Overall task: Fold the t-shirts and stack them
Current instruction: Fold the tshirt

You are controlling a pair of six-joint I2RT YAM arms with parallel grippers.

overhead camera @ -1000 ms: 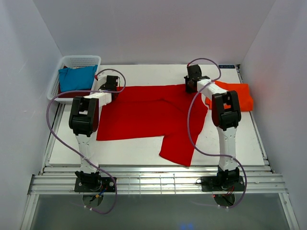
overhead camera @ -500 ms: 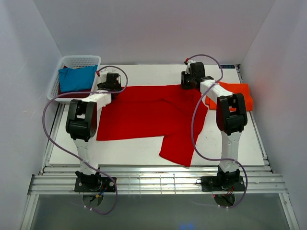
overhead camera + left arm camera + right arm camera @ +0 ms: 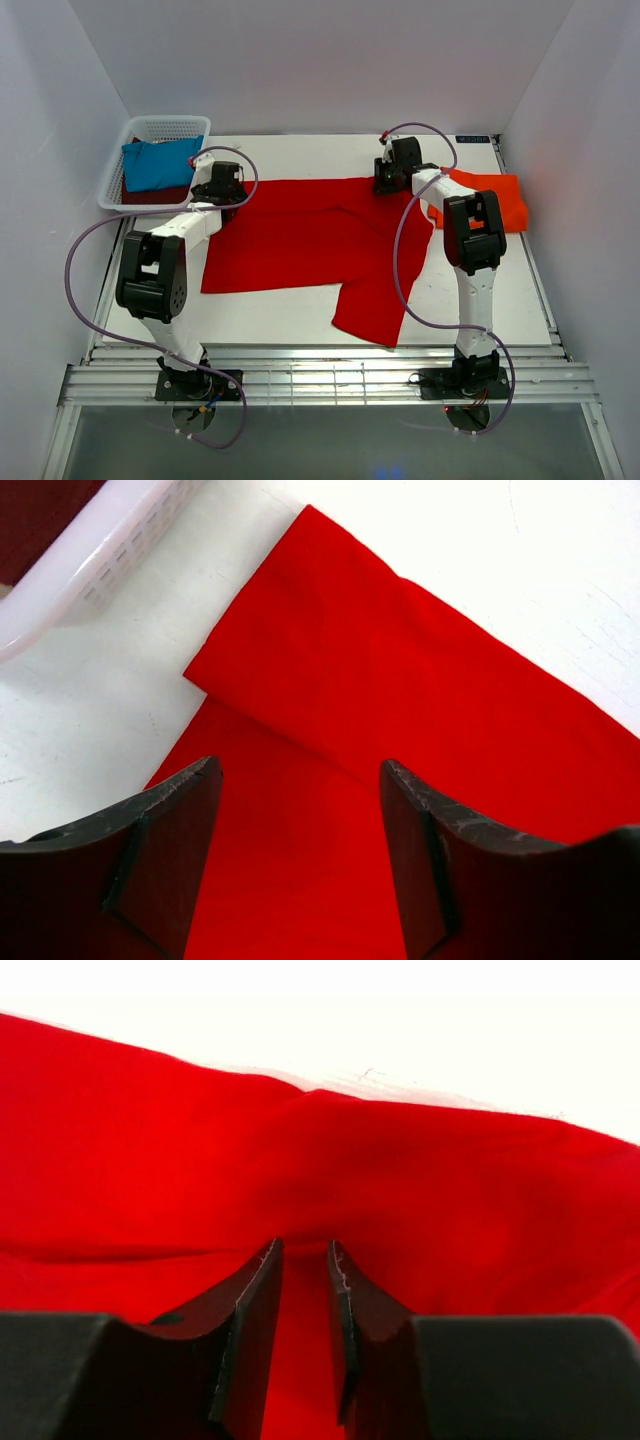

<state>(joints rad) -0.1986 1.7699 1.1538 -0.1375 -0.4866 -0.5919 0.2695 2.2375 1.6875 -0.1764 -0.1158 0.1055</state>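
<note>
— Where's the red t-shirt (image 3: 300, 240)?
— Spread flat across the middle of the table (image 3: 300, 150).
— And the grippers?
— The left gripper (image 3: 300, 768) gapes wide over the shirt's far-left corner. The right gripper (image 3: 304, 1246) is narrowly parted at its far edge.

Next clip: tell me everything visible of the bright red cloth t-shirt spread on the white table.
The bright red t-shirt is plain soft cloth, lying mostly flat across the middle of the white table. Its far left corner is folded onto itself, and one lobe reaches toward the near edge. The left gripper hangs open over that fold; the right gripper, jaws narrowly parted, sits at its far edge. The left is clear of the shirt; whether the right touches it cannot be told.
</note>
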